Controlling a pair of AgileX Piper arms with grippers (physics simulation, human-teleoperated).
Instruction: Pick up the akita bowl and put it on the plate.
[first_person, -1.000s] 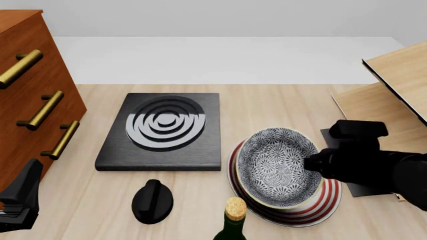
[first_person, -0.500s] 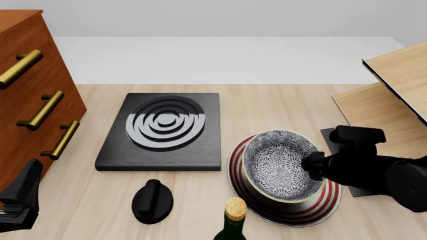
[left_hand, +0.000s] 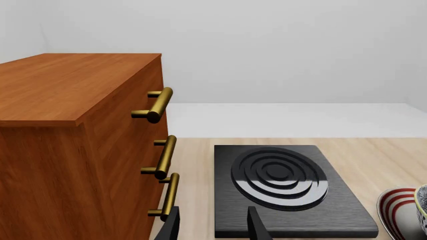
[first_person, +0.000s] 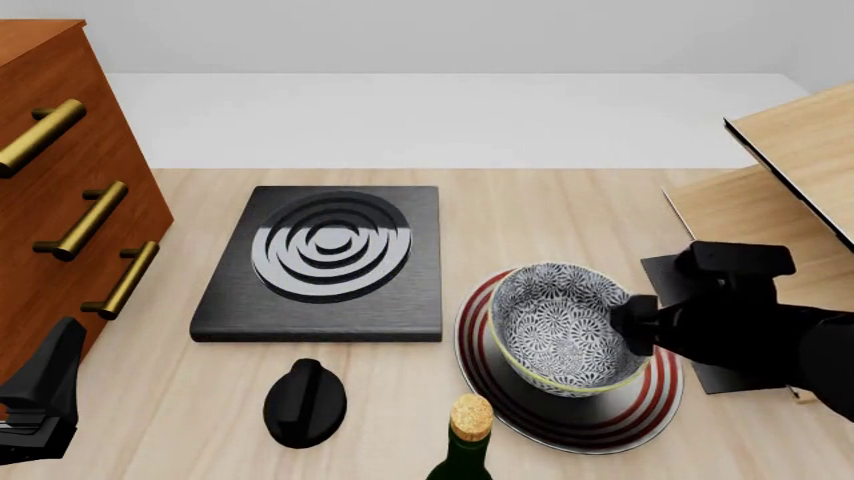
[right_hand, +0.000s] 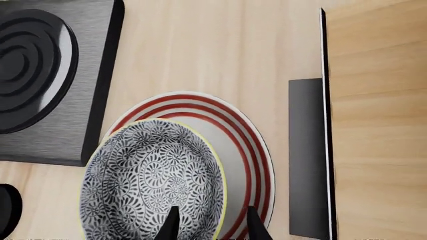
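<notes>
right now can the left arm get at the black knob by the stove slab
Probably yes. The left gripper sits low at the near left, fingers apart and empty, and the black knob lies on bare table to its right with nothing between. The drawer cabinet stands behind, not in the path.

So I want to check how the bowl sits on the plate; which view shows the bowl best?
The front view: the whole bowl shows over the plate, with the right gripper at its rim. The right wrist view cuts the bowl off at the frame edge. The left wrist view catches only a sliver.
</notes>
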